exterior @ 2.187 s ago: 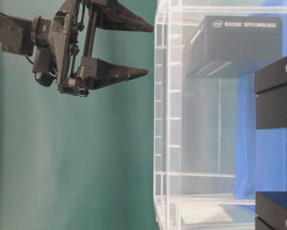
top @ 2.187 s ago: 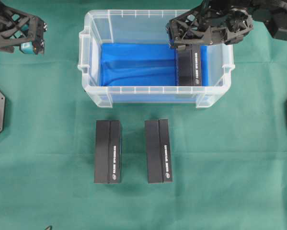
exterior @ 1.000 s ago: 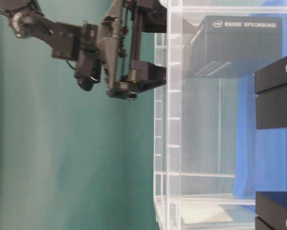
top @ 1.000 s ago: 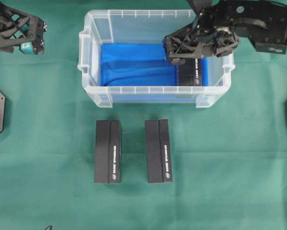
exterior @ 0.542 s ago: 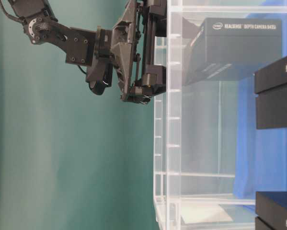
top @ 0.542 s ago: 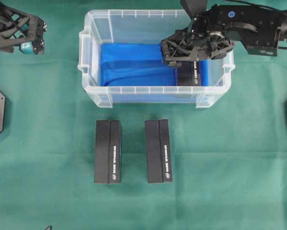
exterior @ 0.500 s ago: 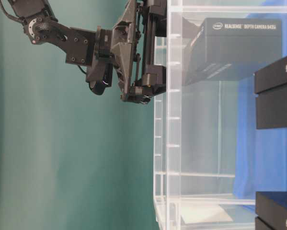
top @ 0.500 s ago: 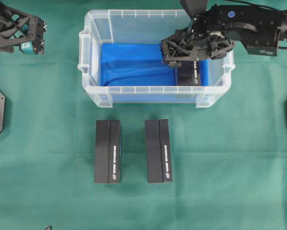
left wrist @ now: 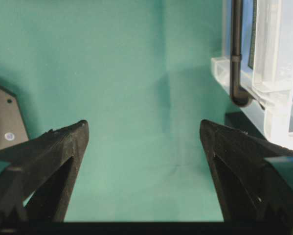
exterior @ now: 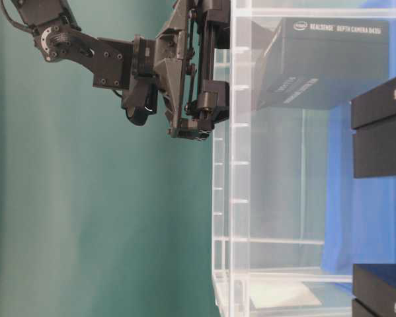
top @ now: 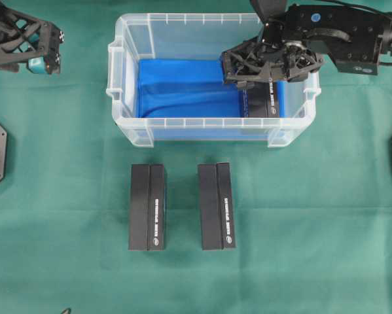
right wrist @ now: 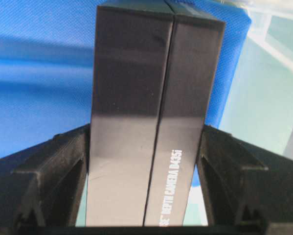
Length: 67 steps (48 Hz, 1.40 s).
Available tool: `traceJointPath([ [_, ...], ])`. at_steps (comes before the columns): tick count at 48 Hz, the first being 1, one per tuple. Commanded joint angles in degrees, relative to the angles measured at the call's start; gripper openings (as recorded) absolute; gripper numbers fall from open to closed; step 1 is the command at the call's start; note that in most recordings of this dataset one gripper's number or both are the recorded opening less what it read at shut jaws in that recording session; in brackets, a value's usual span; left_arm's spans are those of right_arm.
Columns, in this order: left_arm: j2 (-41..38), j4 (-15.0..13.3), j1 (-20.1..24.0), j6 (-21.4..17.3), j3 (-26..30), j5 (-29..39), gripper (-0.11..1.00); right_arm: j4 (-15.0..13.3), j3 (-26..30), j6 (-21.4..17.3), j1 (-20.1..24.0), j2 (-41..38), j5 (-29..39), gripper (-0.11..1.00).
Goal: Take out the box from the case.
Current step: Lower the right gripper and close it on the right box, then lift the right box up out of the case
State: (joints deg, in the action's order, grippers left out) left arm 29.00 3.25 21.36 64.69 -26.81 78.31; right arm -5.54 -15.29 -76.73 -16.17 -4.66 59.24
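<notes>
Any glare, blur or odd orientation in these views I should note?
Overhead: even light, sharp. Table-level: picture turned sideways, the case wall hazes the box behind it. Right wrist: the box shows a pale sheen, fingers soft. Left wrist: left gripper fingers and cloth sharp.

Your right pincer (top: 258,77) reaches down inside the case (top: 120,104), fingers flanking the box (right wrist: 151,122), with the case's right wall close alongside. Most of the blue floor to its left lies open. Two black boxes (top: 182,206) stand on the bench (top: 326,229) below; the left pincer (left wrist: 144,147) has bare cloth between its fingers.
</notes>
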Motion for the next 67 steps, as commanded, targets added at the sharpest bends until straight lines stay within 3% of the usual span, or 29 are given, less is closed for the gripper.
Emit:
traceJointPath([
  [1,0.44,-0.09,-0.09,-0.09,1.05,0.0,0.9,0.09,0.97,-0.09,0.18,0.44,0.26,0.65],
  [28,0.53,-0.09,0.0,-0.26,1.05,0.0,0.9,0.0,5.36,-0.97,0.18,1.32,6.06,0.65],
  [67,0.62,-0.09,-1.05,-0.35,0.97,-0.35,0.9,-0.26,19.86,-1.14,2.37,5.8,27.07,0.65],
])
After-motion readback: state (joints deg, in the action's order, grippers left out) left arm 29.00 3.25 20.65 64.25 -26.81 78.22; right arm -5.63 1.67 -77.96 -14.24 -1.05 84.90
